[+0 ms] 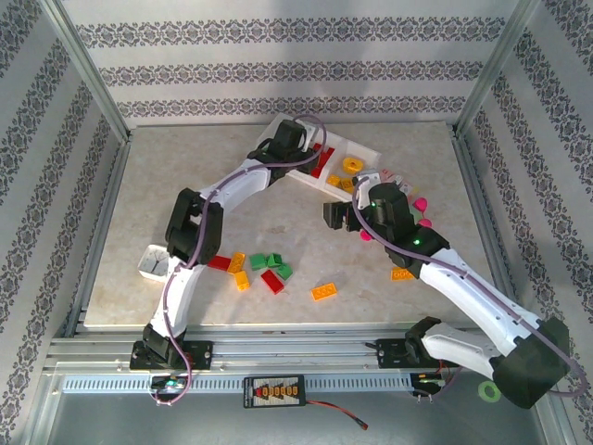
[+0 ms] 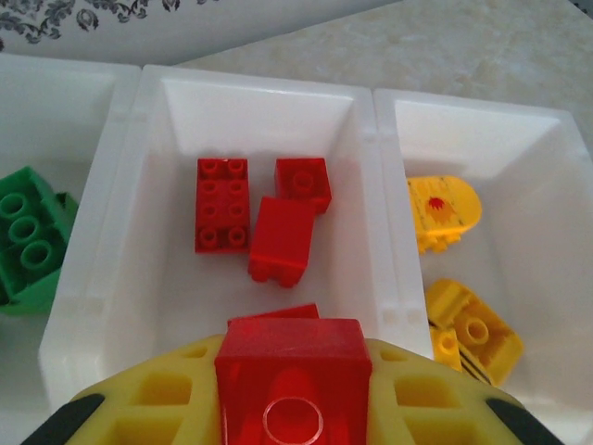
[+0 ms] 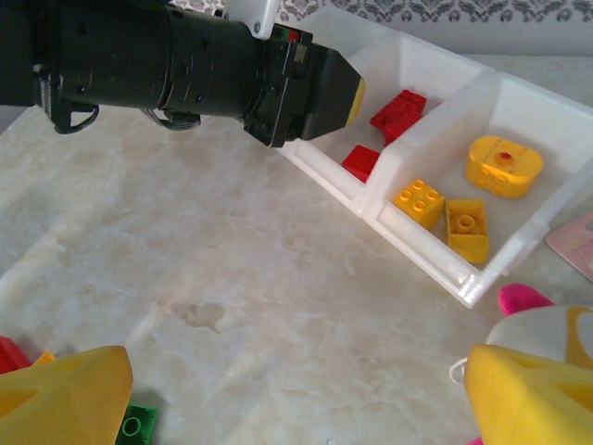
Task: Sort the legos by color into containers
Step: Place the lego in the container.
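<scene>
My left gripper (image 2: 293,394) is shut on a red lego (image 2: 292,350), held over the middle compartment of the white containers tray (image 2: 389,213). Four red legos (image 2: 222,204) lie in that compartment, green ones (image 2: 28,236) in the one to its left and yellow ones (image 2: 468,329) in the one to its right. From above, the left gripper (image 1: 298,148) hangs over the tray (image 1: 371,150) at the back. My right gripper (image 1: 335,215) stands open over bare table in front of the tray; its yellow fingertips (image 3: 56,399) hold nothing. Loose red, green and orange legos (image 1: 271,282) lie near the front.
A small white square box (image 1: 151,264) stands at the left by the left arm. Pink pieces (image 1: 422,204) lie right of the right gripper. Single orange legos (image 1: 324,292) lie toward the front, one beside the right arm (image 1: 401,273). Metal frame posts (image 1: 88,69) border the table.
</scene>
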